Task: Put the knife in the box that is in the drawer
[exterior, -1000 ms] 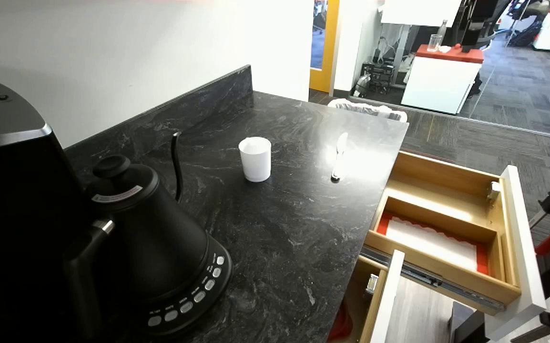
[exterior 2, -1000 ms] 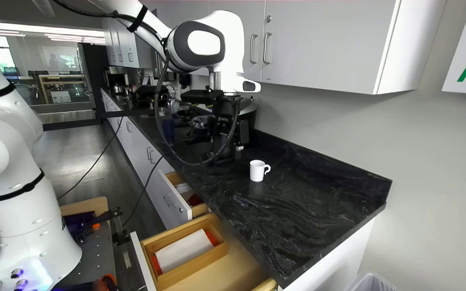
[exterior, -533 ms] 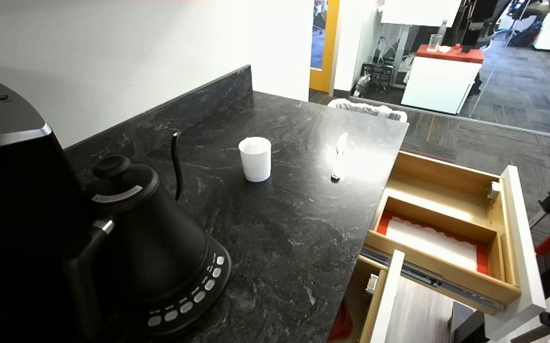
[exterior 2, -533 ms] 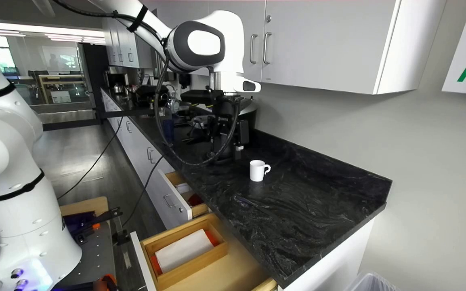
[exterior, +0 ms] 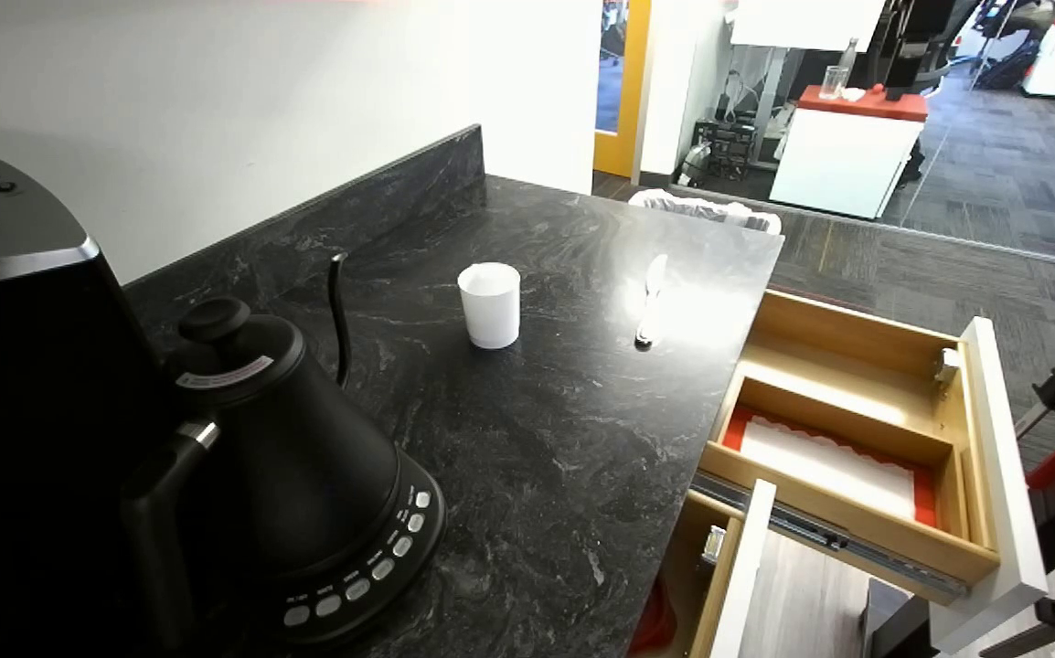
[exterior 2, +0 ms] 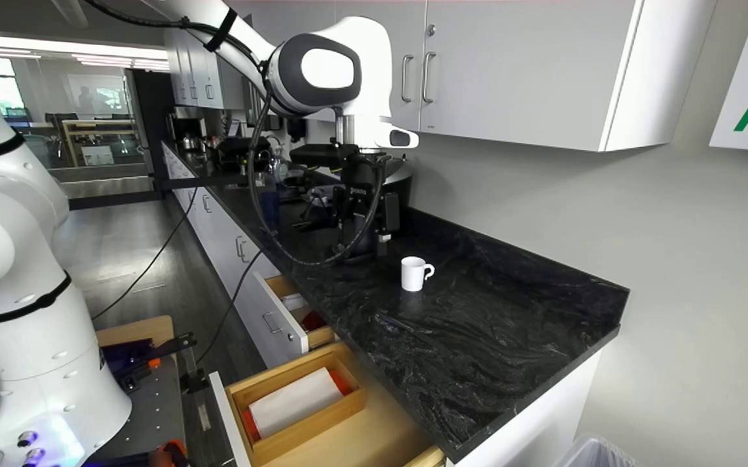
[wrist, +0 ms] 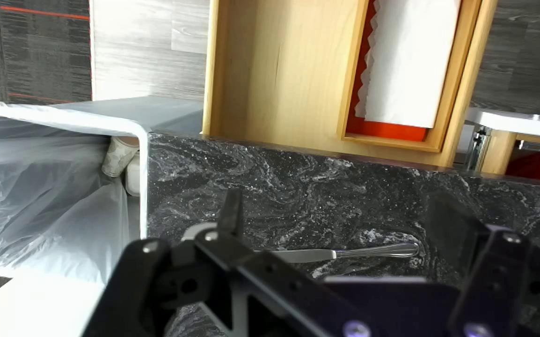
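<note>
Hand right up close in the wrist view, two fingers spread wide apart, and it has hold of nothing! The arm holds it over the desk in an exterior view. Close up too, in an exterior view, a black kettle sits on its base, thin spout standing tall. Just past that spout, a white mug, upright, there in both exterior views. Then, well apart from the mug, here's the knife! In an exterior view it lies flat on the desk near the long edge, handle end nearer, blade pointing away. Back in the wrist view it shows down beyond the fingers, handle to the right, part of the blade hidden behind one of them. Over the edge and lower down, a small drawer sticks partway out, and beyond it the wide drawer stands open. Inside that one sits the wooden box, red at the bottom, white paper laid over the red. Further along, just beside the end of the desk, there's the bin with its clear liner, a paper cup inside. And way at the back, a white cupboard with a red top, carrying a glass and a bottle!
</note>
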Robot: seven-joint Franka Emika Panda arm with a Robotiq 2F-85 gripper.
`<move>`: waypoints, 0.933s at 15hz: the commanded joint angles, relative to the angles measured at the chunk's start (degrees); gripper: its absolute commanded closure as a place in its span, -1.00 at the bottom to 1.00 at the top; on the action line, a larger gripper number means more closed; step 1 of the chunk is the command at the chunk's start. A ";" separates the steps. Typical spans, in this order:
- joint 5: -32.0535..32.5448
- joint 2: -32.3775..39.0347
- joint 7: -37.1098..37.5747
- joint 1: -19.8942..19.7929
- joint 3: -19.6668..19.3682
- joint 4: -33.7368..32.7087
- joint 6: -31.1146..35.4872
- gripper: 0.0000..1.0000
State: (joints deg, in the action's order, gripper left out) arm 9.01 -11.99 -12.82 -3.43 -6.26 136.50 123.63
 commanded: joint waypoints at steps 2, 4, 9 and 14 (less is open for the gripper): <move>-0.09 0.01 -0.05 -0.27 0.28 -0.07 -0.10 -1.00; -0.27 0.07 -1.36 -0.15 0.12 -0.10 -0.04 -1.00; -0.33 0.35 -4.50 -0.01 -0.09 -0.08 0.56 -1.00; -2.69 0.37 -8.57 0.44 -0.64 0.71 5.24 -1.00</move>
State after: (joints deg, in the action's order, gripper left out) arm 8.63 -11.63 -17.75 -3.42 -6.19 136.53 125.24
